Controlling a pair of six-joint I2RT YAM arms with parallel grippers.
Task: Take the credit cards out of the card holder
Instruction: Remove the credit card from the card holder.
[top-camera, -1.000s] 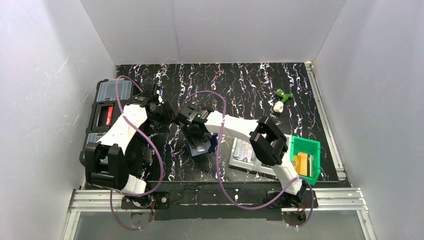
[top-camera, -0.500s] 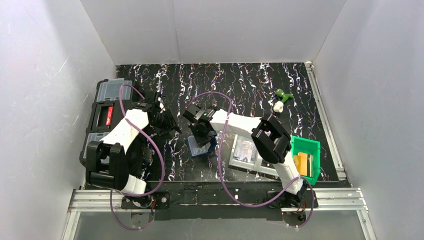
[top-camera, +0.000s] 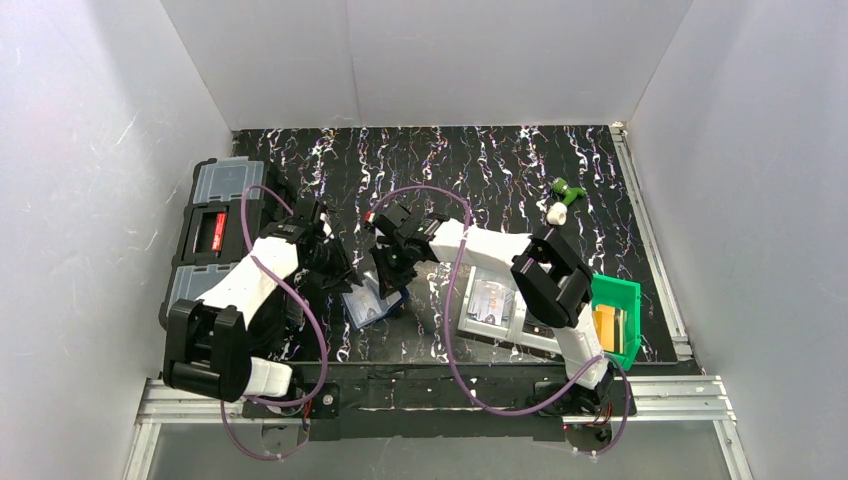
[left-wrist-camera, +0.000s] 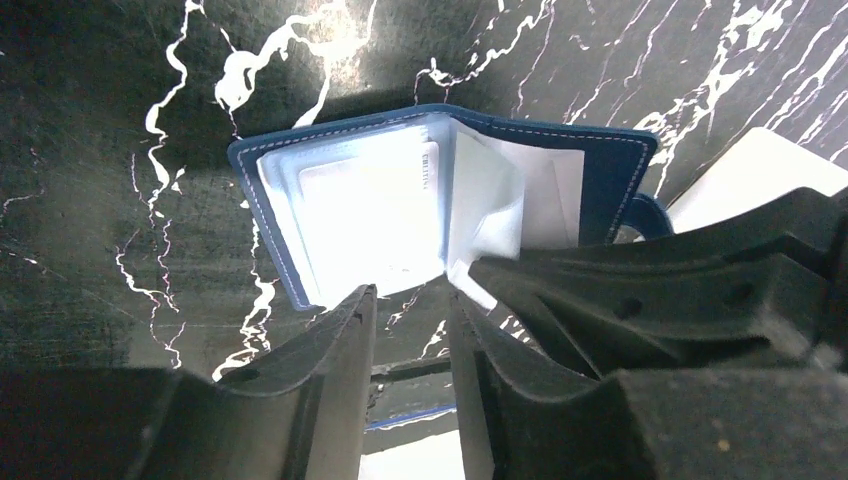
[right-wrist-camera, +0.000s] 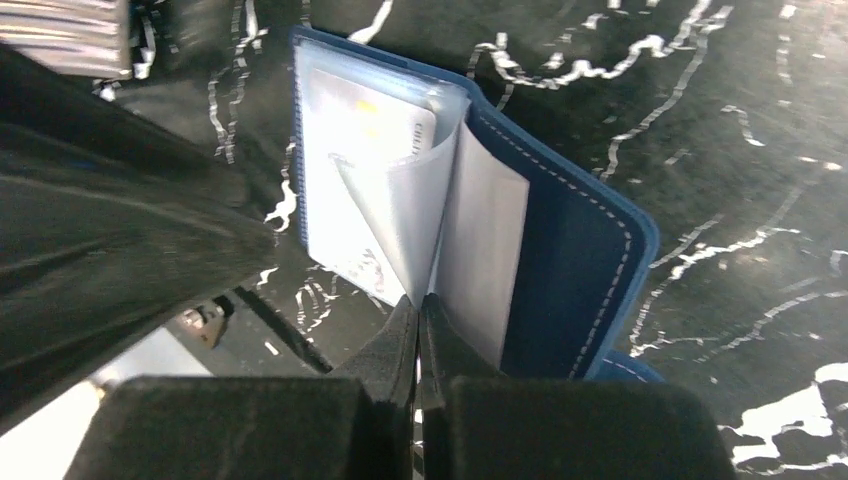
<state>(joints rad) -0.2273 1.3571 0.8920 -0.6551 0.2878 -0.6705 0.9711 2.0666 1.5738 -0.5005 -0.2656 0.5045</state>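
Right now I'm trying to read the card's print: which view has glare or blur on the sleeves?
Left wrist: glare bleaches the sleeves of the card holder, print barely legible. Right wrist: sleeves evenly lit, card edges clear. Top external: holder too small.

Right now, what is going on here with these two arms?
The blue card holder lies open on the table between the arms. The right gripper is shut on a clear sleeve, holding it up like a page. The left gripper hovers slightly open at the holder's edge, holding nothing. A card is in its sleeve, not yet out.
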